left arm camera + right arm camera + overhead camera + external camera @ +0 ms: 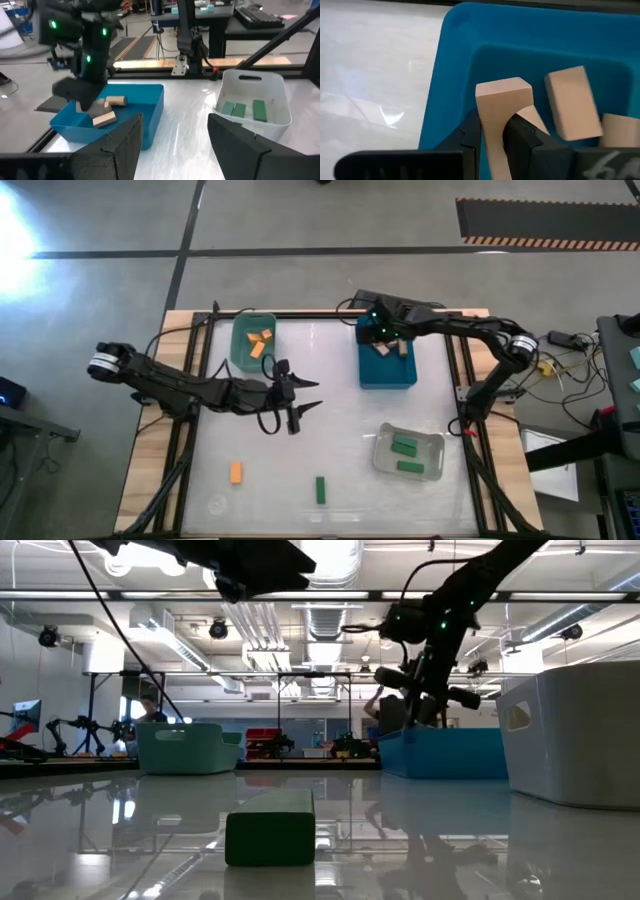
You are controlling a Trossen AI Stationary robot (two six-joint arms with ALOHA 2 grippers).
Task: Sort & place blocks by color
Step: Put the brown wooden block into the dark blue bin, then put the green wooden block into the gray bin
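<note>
The right gripper (492, 137) is hanging over the blue bin (388, 370) at the far side of the table (300, 510), its fingers pinching a tan block (501, 107) that is standing upright between them, at about the height of the bin's rim. Other tan blocks (572, 102) are lying in that bin beside it; from the left wrist view I am counting about three loose ones under the gripper.

The left gripper (298, 400) is hovering over the middle of the table with its fingers spread wide and nothing between them. It is pointing across toward the blue bin and the clear bin (408, 452).

The clear bin is sitting near the right front and is holding three green blocks (240, 110) side by side. The teal bin (254, 342) is standing at the far left, just beyond the left gripper, with orange blocks (260, 342) in it.

Two blocks are lying loose on the table near the front edge: an orange block (236, 472) to the left and a green block (321, 489) a little to its right, well apart from each other and from all three bins. In the low view that green block is lying closest to the camera.
</note>
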